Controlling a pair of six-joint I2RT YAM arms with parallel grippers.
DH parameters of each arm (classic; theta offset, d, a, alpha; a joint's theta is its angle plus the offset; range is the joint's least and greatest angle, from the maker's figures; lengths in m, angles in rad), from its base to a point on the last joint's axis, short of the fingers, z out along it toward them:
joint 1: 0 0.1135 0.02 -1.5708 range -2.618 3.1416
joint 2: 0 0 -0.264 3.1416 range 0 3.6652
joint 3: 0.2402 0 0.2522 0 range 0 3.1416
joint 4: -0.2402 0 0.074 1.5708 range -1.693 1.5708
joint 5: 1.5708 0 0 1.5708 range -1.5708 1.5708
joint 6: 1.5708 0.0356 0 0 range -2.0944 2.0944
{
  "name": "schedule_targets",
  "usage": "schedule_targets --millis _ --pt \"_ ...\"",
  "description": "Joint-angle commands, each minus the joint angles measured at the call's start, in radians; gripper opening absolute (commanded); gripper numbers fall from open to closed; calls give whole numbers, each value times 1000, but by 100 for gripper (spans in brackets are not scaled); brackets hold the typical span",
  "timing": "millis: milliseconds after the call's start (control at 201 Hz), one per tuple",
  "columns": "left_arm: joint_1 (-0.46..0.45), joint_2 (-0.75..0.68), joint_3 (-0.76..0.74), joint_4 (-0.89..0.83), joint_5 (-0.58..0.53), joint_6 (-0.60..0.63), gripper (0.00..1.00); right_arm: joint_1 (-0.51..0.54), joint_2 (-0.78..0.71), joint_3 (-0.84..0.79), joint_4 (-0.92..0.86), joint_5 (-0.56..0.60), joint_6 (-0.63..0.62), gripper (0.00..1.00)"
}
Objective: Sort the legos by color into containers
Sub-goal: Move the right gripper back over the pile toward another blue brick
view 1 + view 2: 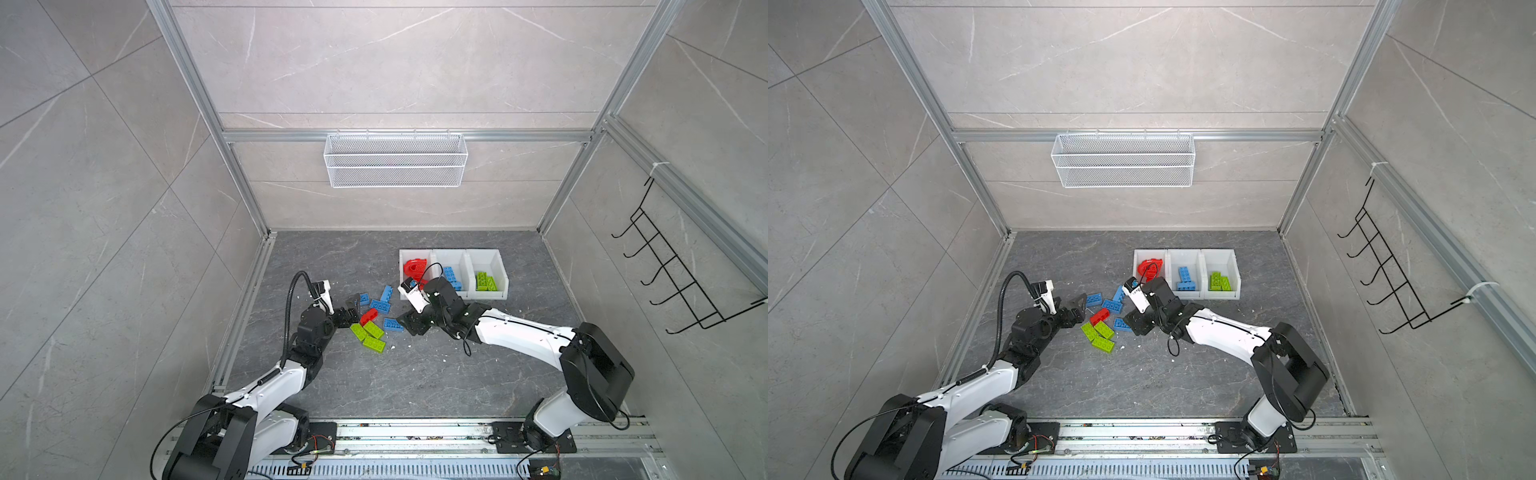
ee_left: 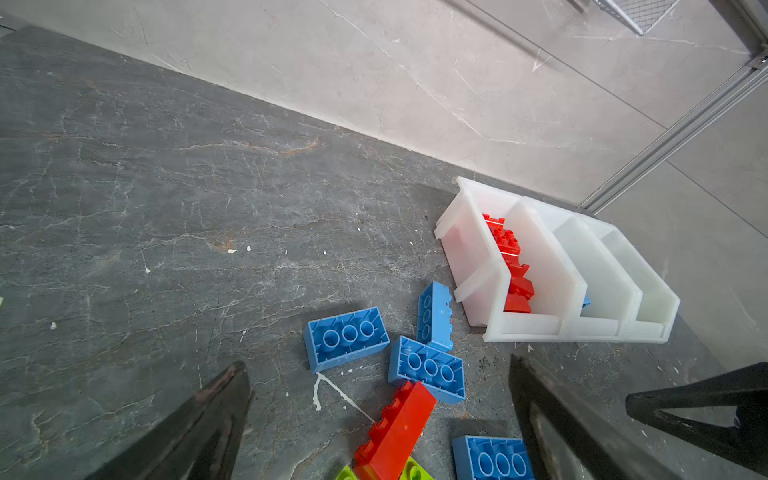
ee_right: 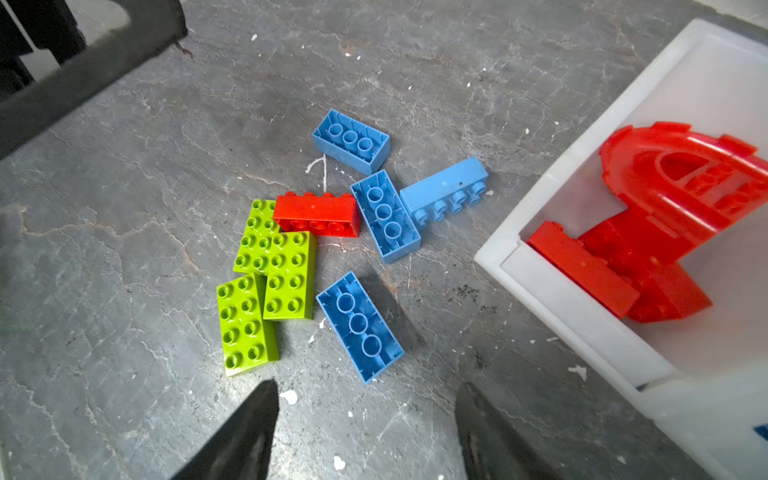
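Loose legos lie in a heap on the dark floor: a red brick [image 1: 369,316] [image 3: 318,215], three lime green bricks [image 1: 370,334] [image 3: 286,274] and several blue bricks [image 1: 380,305] [image 2: 347,336]. The containers [image 1: 432,251] [image 1: 1183,250] stand behind them on the right, holding a red arch [image 1: 414,267] [image 3: 681,183], blue bricks [image 1: 451,276] and green bricks [image 1: 485,281]. My left gripper [image 1: 353,307] [image 2: 376,365] is open and empty over the heap's left side. My right gripper [image 1: 409,322] [image 3: 368,386] is open and empty, just short of a blue brick [image 3: 359,326].
A white wire mesh basket [image 1: 395,160] hangs on the back wall and a black hook rack [image 1: 673,274] on the right wall. Aluminium rails [image 1: 245,316] edge the floor. The two grippers stand close together across the heap.
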Motion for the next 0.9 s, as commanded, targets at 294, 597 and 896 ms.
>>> schedule_targets --millis 294,597,896 --pt "4 25 44 31 36 25 100 21 165 104 -88 39 -3 73" --pt "4 37 41 33 16 29 100 21 269 185 -140 122 74 73" --pt "4 2 19 26 -33 34 100 14 277 212 -228 212 84 75"
